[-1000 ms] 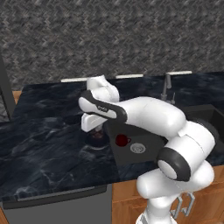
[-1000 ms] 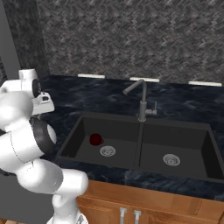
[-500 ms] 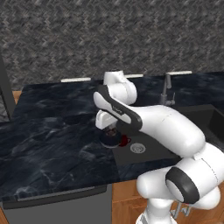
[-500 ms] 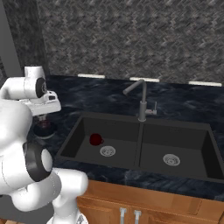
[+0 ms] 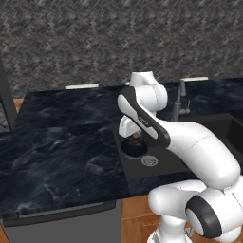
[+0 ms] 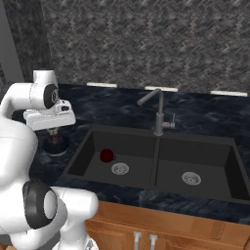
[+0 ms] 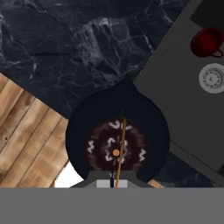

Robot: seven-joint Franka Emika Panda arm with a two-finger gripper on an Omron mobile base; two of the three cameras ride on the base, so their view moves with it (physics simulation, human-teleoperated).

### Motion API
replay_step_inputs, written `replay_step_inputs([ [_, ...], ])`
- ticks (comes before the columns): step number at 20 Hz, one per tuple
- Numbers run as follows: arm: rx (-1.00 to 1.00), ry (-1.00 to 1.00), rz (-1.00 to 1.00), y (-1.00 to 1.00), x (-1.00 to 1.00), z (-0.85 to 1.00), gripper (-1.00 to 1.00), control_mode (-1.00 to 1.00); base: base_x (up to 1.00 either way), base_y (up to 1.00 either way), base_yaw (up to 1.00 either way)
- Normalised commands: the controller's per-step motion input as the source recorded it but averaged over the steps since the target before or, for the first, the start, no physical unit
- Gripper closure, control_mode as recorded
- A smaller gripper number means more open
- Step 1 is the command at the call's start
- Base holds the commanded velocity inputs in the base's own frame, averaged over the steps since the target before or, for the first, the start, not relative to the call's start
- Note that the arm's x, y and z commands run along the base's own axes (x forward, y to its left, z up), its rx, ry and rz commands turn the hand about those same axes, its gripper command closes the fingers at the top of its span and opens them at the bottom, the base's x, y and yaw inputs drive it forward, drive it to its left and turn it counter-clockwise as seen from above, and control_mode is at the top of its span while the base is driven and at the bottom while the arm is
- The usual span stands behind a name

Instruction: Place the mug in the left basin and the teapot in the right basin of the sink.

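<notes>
You cannot make out the gripper's [image 7: 116, 181] fingertips; in the hand view they sit at the very bottom edge, cut off, pinched together on the thin wire handle of the teapot [image 7: 117, 141], which hangs straight below the hand; in the left base view the arm hides little of the pot [image 5: 135, 144], but its spout cannot be told apart. The teapot looks squat, round and black, with pale reddish squiggles ringing an orange knob on its lid; from the right base view it [image 6: 54, 142] hangs under the hand over the dark counter [image 6: 97, 105], just beside the sink's [image 6: 158, 128] left rim. The mug [image 6: 107, 156], glossy dark red, already sits in the left basin [image 6: 88, 156] near its silver drain; the right basin [image 6: 215, 163] is beyond the tap [image 6: 155, 110].
</notes>
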Motion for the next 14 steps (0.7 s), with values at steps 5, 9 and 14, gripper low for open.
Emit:
replay_step_inputs([
  [5, 0.00, 0.00, -0.05, -0.46, -0.20, 0.18, 1.00, -1.00, 0.00, 0.00, 0.00],
  [9, 0.00, 0.00, -0.05, -0.47, -0.22, 0.14, 1.00, -1.00, 0.00, 0.00, 0.00],
  [14, 0.00, 0.00, -0.04, -0.49, -0.24, 0.11, 1.00, -1.00, 0.00, 0.00, 0.00],
])
